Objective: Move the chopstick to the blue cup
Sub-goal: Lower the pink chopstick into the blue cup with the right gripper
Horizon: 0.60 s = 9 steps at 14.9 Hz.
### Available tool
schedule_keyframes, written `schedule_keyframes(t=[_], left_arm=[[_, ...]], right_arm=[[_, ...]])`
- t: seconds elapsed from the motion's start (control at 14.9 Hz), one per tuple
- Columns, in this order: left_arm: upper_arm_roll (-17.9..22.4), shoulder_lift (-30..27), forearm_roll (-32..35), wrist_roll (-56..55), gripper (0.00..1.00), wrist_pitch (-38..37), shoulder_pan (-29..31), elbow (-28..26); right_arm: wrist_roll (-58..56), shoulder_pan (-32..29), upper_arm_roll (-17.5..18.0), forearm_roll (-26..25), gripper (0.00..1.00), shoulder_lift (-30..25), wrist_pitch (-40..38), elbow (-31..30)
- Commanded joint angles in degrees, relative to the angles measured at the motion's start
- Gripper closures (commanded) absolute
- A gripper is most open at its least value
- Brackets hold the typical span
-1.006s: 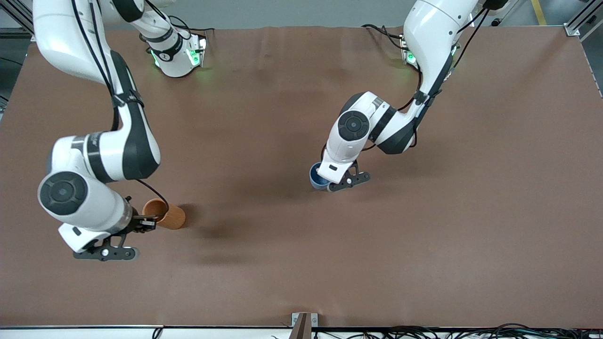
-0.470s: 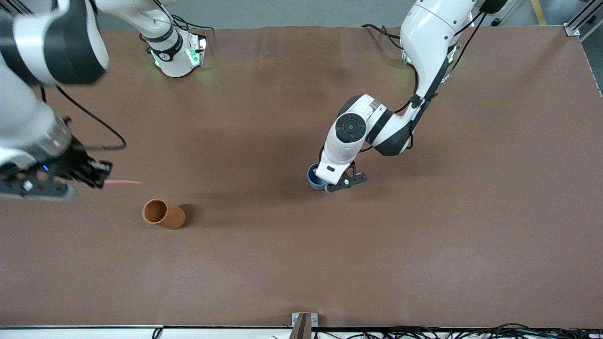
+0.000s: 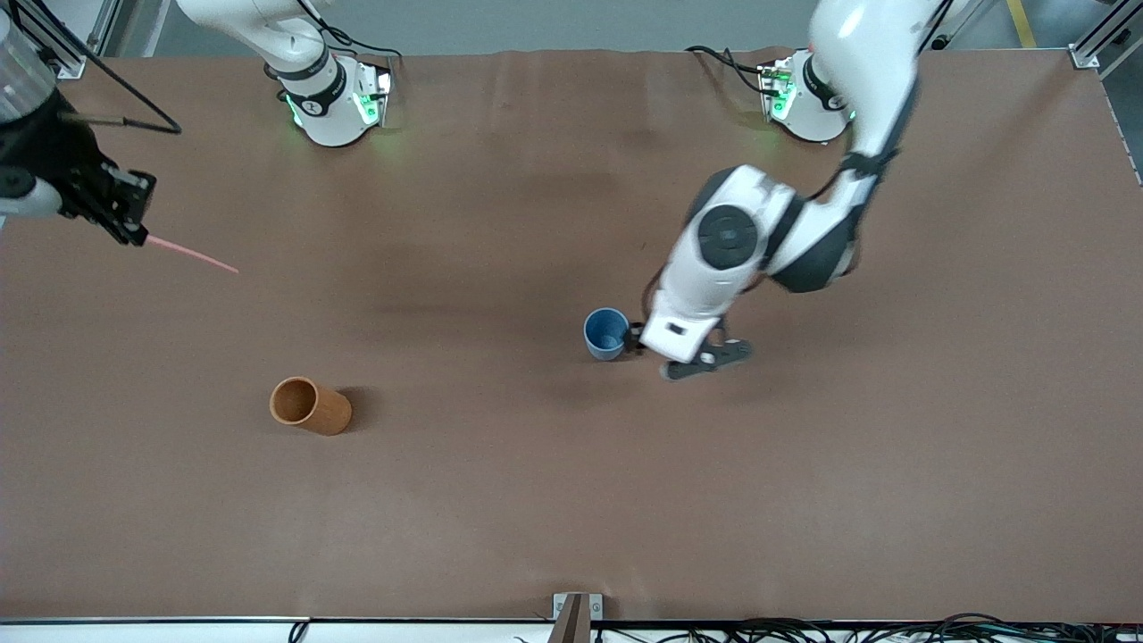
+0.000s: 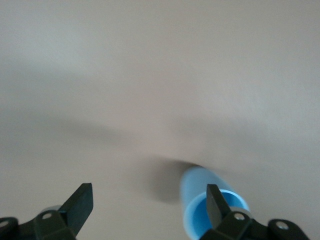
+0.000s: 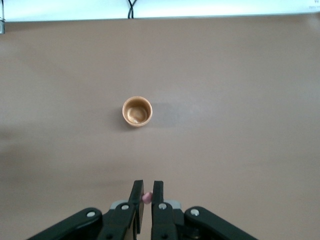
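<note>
A thin pale pink chopstick [image 3: 192,255] hangs in the air, slanting down from my right gripper [image 3: 132,230], which is shut on its upper end over the right arm's end of the table. The right wrist view shows that end [image 5: 147,197] pinched between the fingers of the right gripper [image 5: 148,192]. The blue cup [image 3: 607,333] stands upright mid-table. My left gripper [image 3: 636,340] is open, higher than the cup and off to the left arm's side. In the left wrist view the left gripper [image 4: 148,207] holds nothing, and one finger [image 4: 216,202] overlaps the blue cup's [image 4: 200,192] rim.
An orange-brown cup [image 3: 310,406] stands nearer the front camera than the blue cup, toward the right arm's end; it appears upright below the right gripper as the orange-brown cup [image 5: 137,111]. A small bracket [image 3: 571,616] sits at the table's front edge.
The right arm has lifted the chopstick out of the orange-brown cup and swung up and away. The left gripper has opened, let go of the blue cup and drawn off beside it.
</note>
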Motion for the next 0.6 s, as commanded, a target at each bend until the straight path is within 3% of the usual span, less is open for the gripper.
schedule_keyframes(t=[0.0,0.27,0.54], left_arm=[[-0.5,-8.5,0.5,13.9,0.00,-6.0,7.8,-2.2],[-0.6,-13.7,-0.8,31.4,0.00,-9.7,16.5,-0.6],[0.0,-13.3,-0.9,35.6,0.00,-19.9,18.3,11.6]], right_arm=[[-1.1,-1.4,-1.0,0.9,1.00,-3.1,1.7,-5.0],[-2.3,-1.4,-2.3,4.3,1.00,-2.6,2.6,-4.2],[-1.5,2.9,-0.9,6.0,1.00,-1.7,7.3,-3.2]])
